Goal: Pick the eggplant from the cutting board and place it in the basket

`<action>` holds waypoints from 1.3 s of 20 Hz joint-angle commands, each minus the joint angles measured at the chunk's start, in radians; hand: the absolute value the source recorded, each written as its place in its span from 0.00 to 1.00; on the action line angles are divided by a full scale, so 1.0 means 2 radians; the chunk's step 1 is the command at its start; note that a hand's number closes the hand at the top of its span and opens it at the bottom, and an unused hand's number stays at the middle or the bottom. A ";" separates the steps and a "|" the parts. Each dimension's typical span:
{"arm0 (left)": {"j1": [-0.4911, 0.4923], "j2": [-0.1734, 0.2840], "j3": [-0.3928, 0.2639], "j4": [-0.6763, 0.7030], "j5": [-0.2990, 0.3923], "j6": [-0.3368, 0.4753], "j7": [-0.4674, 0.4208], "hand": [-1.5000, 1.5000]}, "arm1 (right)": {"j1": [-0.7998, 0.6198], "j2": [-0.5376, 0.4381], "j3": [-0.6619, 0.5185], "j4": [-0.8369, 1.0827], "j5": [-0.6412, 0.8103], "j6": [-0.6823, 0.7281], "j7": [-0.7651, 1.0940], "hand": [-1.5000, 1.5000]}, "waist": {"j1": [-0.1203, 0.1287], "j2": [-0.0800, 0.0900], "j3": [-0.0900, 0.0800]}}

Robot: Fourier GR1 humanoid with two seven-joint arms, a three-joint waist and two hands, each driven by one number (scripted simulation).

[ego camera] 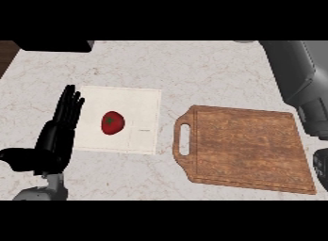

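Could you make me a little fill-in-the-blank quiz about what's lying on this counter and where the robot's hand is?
1. The small red vegetable lies on a white ____.
2. The wooden cutting board has its handle slot on the side facing the ____ mat.
3. The left hand rests at the mat's left edge with its fingers ____.
4. On top of the cutting board there is ____.

Missing words: mat; white; straight; nothing
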 commanded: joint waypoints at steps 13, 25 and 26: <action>0.030 -0.005 0.005 -0.012 -0.007 0.002 -0.011 0.50 | 0.080 -0.060 -0.017 -0.040 -0.015 -0.003 -0.005 1.00 | -0.012 -0.004 0.001; 0.030 -0.008 0.003 -0.021 -0.011 -0.002 0.002 0.50 | 0.164 -0.111 -0.031 -0.065 -0.069 0.058 -0.075 1.00 | -0.016 -0.006 0.001; 0.002 -0.013 -0.001 -0.026 -0.017 0.012 0.031 0.50 | 0.148 -0.104 -0.023 -0.053 -0.062 0.054 -0.063 1.00 | -0.013 -0.004 0.001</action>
